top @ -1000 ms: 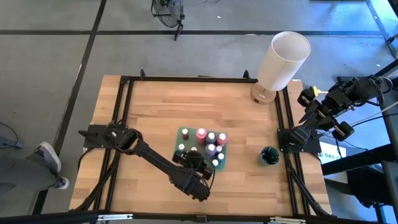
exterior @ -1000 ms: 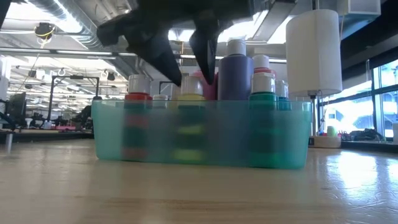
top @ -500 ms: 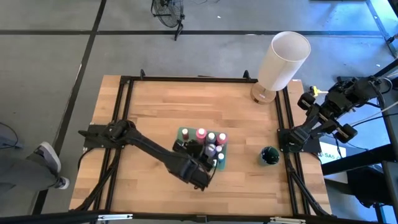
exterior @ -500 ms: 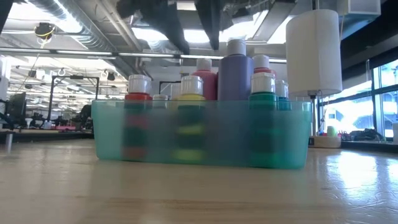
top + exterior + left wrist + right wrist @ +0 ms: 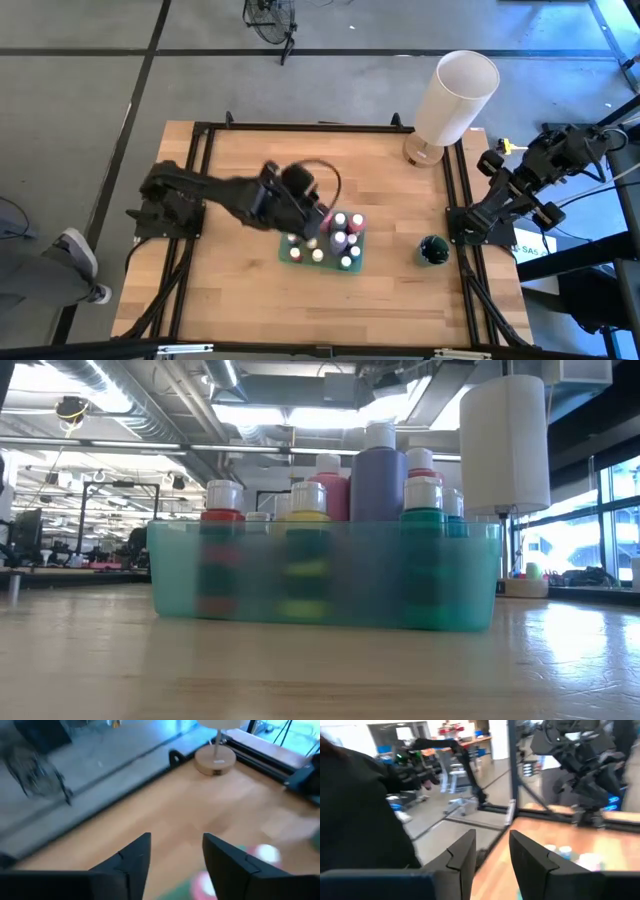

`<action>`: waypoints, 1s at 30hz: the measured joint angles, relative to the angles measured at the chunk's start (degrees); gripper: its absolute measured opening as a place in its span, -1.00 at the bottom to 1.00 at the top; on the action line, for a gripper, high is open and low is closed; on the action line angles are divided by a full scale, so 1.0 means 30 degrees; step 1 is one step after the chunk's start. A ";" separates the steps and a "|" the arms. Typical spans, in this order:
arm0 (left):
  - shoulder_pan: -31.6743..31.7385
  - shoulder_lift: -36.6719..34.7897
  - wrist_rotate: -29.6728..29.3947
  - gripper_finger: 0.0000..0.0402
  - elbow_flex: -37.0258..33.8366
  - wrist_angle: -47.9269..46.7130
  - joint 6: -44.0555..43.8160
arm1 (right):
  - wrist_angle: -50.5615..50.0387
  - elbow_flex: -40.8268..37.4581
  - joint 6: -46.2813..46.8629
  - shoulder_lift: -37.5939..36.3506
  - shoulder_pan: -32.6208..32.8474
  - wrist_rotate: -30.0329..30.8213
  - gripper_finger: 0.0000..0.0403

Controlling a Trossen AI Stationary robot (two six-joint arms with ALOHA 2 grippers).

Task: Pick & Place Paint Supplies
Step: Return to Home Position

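Dark left hand (image 5: 176, 839) hangs spread and empty above the green bin (image 5: 172, 580) of paint bottles (image 5: 378, 480). The right hand (image 5: 492, 837), slightly parted and empty, waits beside the surface (image 5: 250, 160).

High view evenly lit, shadows faint; left arm (image 5: 235, 195) smeared mid-frame. Low view: ceiling glare upper middle, sheen on desk (image 5: 560, 650) lower right. Wrist views soft, probably motion blur.

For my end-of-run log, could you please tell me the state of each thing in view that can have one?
left gripper: jaws open, empty, raised near the bin.
right gripper: jaws open, empty, at the table's right edge.
paint bottles: capped, upright inside the bin.
bin: upright, filled with bottles.
green cup: upright, right of the bin.
white lamp: upright, far right corner.
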 joint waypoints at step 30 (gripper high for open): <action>1.0754 -1.5935 0.8886 -0.99 -1.5247 1.0973 1.6487 | -0.2052 -0.0402 -0.3901 -0.3612 0.0001 0.8269 -1.00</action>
